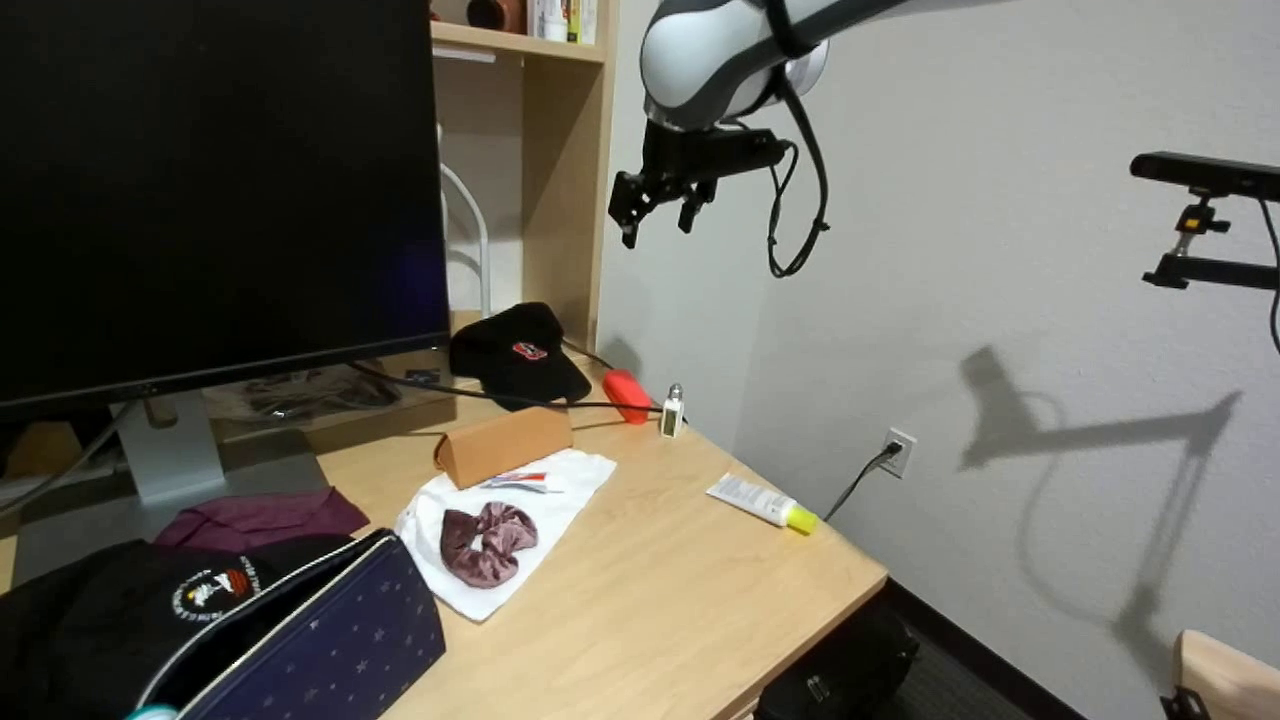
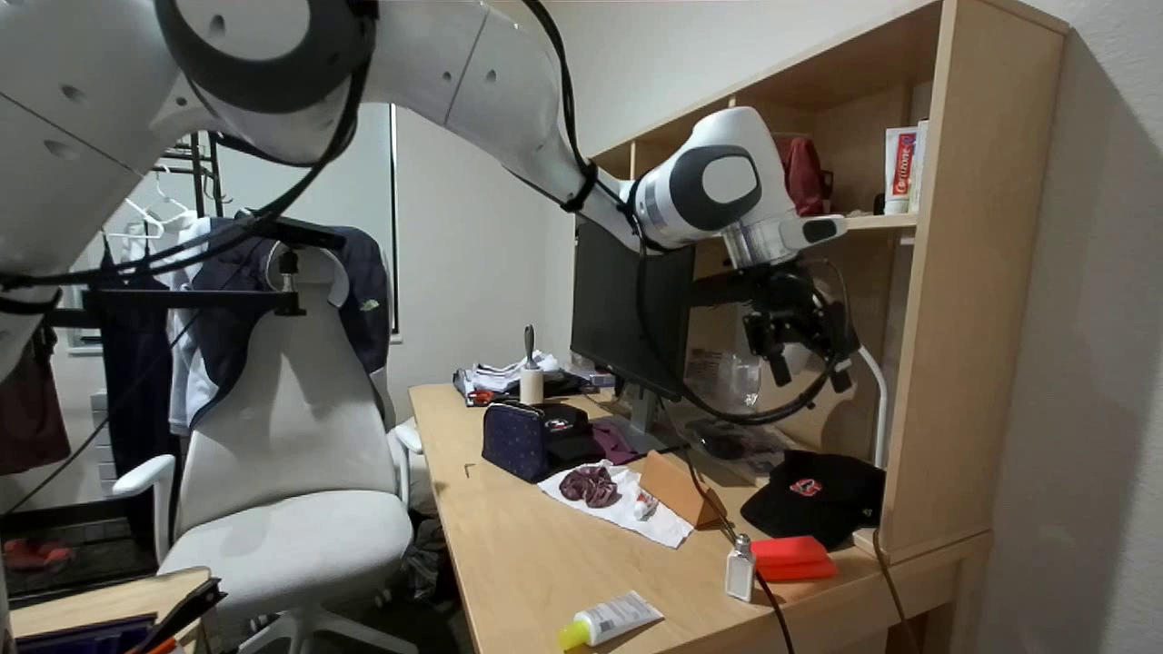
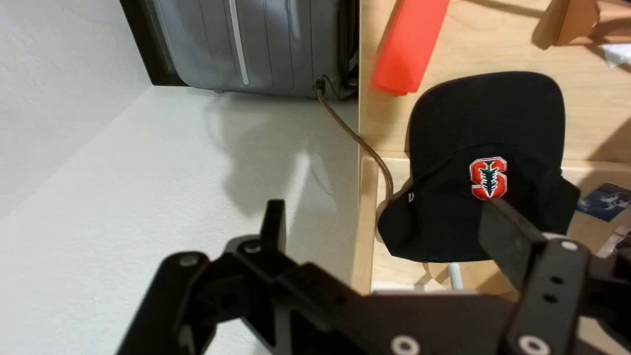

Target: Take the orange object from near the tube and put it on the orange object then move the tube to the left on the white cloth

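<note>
A wooden shelf is towering over the back of a light tabletop, where a robot arm is hanging high over the clutter. With depth hard to judge, a wide swing could be knocking the arm into the shelf's side or the dark screen. At the shelf's foot a black hat is lying with its brim in the way of a low pass from that side.

A white cloth is lying loose, probably ready to be bunching under any scraping contact. An orange case is standing at its edge, on it or just beside it, the views not settling which; its peaked top is likely to be shedding whatever is being stacked there. A red case, the likeliest pickup, is lying near the hat's brim. The yellow-topped tube is resting on the tabletop near the wall-side edge, well apart from the cloth, where a clumsy push could be sending it over.

The fingers are standing spread and are grasping nothing; coming down that wide, one of them could be toppling the shaker, which is standing upright just beside the red case. A small tube is lying on the cloth beside the orange case, and the task's wording, specifying neither tube nor case, is inviting a wrong pick. A thin cable is trailing past the red case and could be snagging on a lift.
</note>
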You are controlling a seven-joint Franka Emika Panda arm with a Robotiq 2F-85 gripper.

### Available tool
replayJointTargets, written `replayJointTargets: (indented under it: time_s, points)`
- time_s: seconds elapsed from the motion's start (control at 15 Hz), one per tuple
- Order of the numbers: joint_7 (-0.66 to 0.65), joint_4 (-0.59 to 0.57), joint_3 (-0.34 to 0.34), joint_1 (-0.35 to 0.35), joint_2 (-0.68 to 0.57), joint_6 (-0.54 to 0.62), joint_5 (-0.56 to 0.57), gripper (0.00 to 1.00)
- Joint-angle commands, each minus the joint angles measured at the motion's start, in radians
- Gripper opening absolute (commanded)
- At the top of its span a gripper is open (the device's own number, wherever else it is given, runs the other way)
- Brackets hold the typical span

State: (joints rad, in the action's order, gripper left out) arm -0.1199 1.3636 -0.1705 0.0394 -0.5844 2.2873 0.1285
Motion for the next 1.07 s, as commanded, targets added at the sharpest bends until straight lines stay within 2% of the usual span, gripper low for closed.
replayJointTargets:
  time_s: [0.0, 0.47, 0.8, 0.93, 1.0]
  points:
    - [0.000, 0.242, 0.006, -0.020, 0.197, 0.017, 0.051, 1.00]
    - [0.023, 0.605, 0.063, -0.015, 0.429, 0.077, 0.021, 1.00]
    - [-0.016, 0.876, 0.099, -0.034, 0.591, 0.059, 0.088, 1.00]
    - [-0.012, 0.912, 0.109, -0.033, 0.607, 0.090, 0.143, 1.00]
    - [-0.004, 0.846, 0.111, -0.024, 0.554, 0.057, 0.096, 1.00]
